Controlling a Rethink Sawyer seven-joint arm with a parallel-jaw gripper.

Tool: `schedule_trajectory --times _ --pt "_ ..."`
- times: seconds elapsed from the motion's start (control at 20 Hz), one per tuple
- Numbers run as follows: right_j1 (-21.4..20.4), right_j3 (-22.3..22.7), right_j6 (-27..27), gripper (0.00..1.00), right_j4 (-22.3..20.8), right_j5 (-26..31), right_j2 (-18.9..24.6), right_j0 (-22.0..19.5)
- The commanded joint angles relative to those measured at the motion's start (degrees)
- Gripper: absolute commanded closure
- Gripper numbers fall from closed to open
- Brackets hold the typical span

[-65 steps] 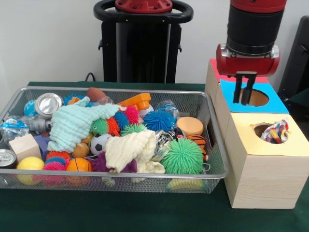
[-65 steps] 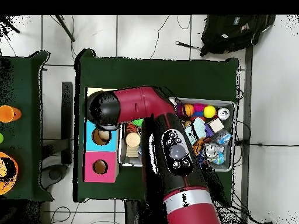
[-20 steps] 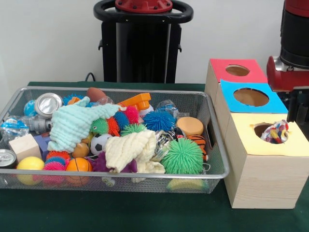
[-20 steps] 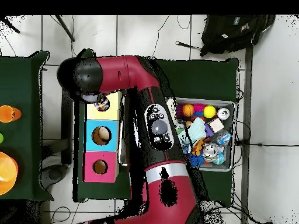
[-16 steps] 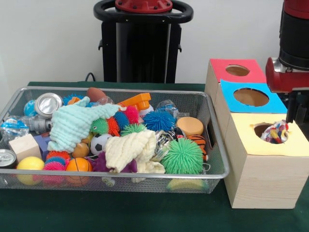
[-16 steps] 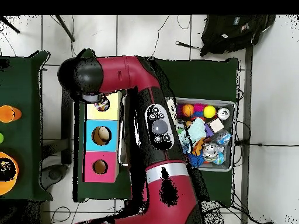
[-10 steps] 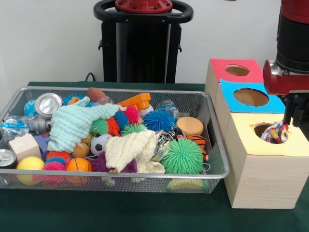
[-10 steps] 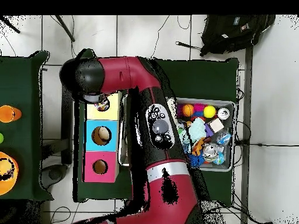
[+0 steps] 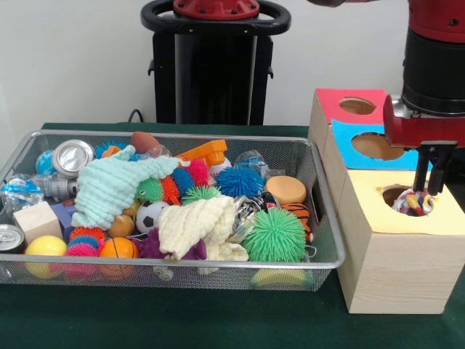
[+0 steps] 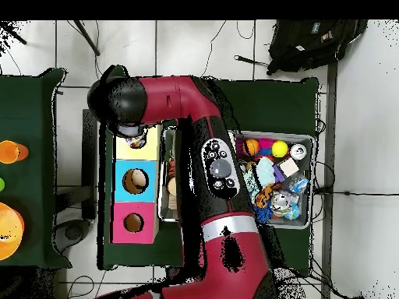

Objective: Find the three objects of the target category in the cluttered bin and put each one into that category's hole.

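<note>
Hovering gripper (image 9: 428, 190) over yellow box (image 9: 396, 251) hole
Jaws narrowly parted, empty; multicolour toy (image 9: 411, 203) sits in hole.

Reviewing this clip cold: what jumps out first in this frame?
The red and black arm dominates the right side of the front view, its gripper hanging just above the hole in the yellow-topped box, where a multicoloured rope toy sits in the opening. To the left, the wire mesh bin is crammed with spiky balls, cloths and cans, the big green spiky ball standing out near its front right.
</note>
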Motion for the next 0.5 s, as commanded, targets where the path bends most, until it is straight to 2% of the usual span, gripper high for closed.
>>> schedule_trajectory --times 0.05,0.5 --pt "2.5 5.8 -3.7 1.0 -2.2 -1.5 0.2 -3.1" --pt "2.4 8.4 -2.9 1.0 -2.1 -3.4 1.2 -2.9"
